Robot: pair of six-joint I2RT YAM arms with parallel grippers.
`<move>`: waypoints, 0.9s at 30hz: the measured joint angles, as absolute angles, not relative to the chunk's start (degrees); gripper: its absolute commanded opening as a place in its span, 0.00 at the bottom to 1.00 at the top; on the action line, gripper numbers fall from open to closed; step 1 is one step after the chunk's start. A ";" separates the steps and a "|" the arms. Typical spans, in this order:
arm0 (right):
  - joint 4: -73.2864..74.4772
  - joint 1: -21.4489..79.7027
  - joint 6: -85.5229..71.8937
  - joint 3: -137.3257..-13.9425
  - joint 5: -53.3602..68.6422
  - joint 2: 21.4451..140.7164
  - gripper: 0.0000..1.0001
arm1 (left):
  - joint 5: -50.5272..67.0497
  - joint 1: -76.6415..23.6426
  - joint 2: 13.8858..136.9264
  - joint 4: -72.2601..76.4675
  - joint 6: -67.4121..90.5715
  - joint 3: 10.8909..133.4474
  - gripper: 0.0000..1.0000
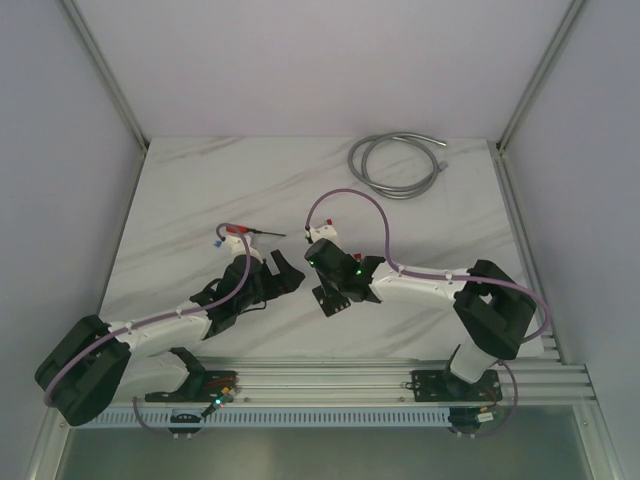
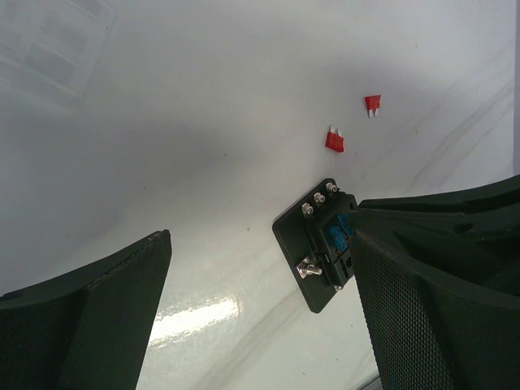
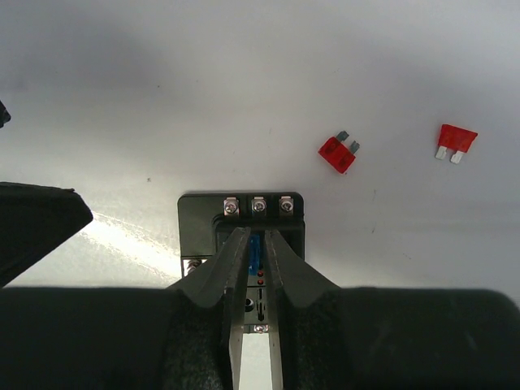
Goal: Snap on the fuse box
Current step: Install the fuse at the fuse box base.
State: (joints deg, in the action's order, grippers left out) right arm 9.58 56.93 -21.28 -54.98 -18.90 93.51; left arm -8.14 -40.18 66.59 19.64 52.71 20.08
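Two arms hung over the middle of the white marbled table (image 1: 200, 190), and the fuse box (image 3: 197, 221) lay flat on it right beneath them. In the overhead view the box itself was only partly hidden under the right gripper.

The right gripper (image 3: 255, 237) stood directly above the box with its fingers set narrow. Its tips were down at the slotted face with a blue fuse (image 3: 255, 253) between them. Whether the tips actually pinched that fuse could not be told. A row of three screws (image 3: 258, 205) ran along the box's far edge, just past the fingertips.

The left gripper (image 2: 258, 234) was spread wide and held nothing. Its right-hand finger (image 2: 439, 292) sat just beside the box and covered part of it, so contact there could not be judged. Its other finger stood well apart from the box, over bare table.

One red fuse (image 3: 339, 153) lay loose on the table beyond the box and to its right, apart from it. A second red fuse (image 3: 455, 140) lay farther out, apart from the first. A red-handled screwdriver (image 1: 248, 232) lay on the table just past the left gripper. A coil of grey cable (image 1: 395, 165) rested near the far edge, well apart from everything else.
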 measured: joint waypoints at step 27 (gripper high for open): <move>9.82 56.07 -22.96 -51.66 -19.27 90.13 0.17 | -7.90 -40.18 66.59 19.64 52.97 20.08 0.98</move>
State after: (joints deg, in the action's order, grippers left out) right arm 9.82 56.07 -22.96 -51.66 -19.27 90.13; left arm -7.90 -40.18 66.59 19.64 52.97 20.08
